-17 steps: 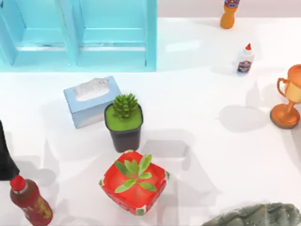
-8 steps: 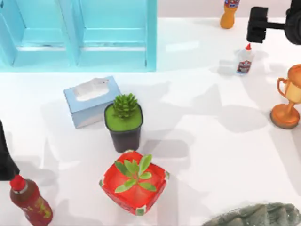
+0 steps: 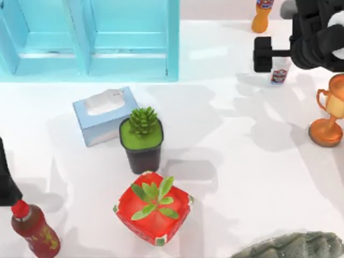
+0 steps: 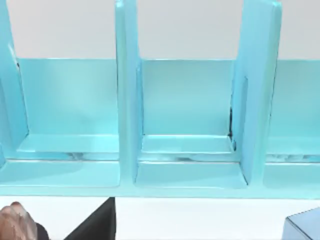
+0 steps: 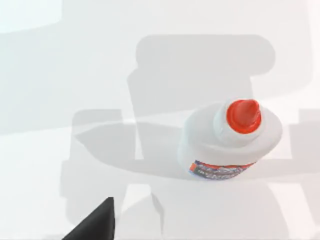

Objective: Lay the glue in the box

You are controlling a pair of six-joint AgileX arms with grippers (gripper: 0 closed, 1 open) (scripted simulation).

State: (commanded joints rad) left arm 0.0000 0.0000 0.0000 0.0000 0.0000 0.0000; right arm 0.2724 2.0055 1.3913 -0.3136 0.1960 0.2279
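**Right arm above the glue**

Reaching in from the upper right of the top view, right gripper (image 3: 267, 54) over the upright glue (image 3: 278, 73); finger state impossible to tell. Nearby: orange bottle (image 3: 262, 15), trophy (image 3: 329, 112). Box (image 3: 88, 37) upper left. Left arm (image 3: 6, 177) parked at left edge.

I'm looking at a rendered tabletop test scene, not a lived-in room: plain white table (image 3: 231, 161), assorted props sitting about, a turquoise box (image 3: 88, 40), tissue box (image 3: 105, 114), potted succulents (image 3: 142, 138), trophy (image 3: 329, 113).
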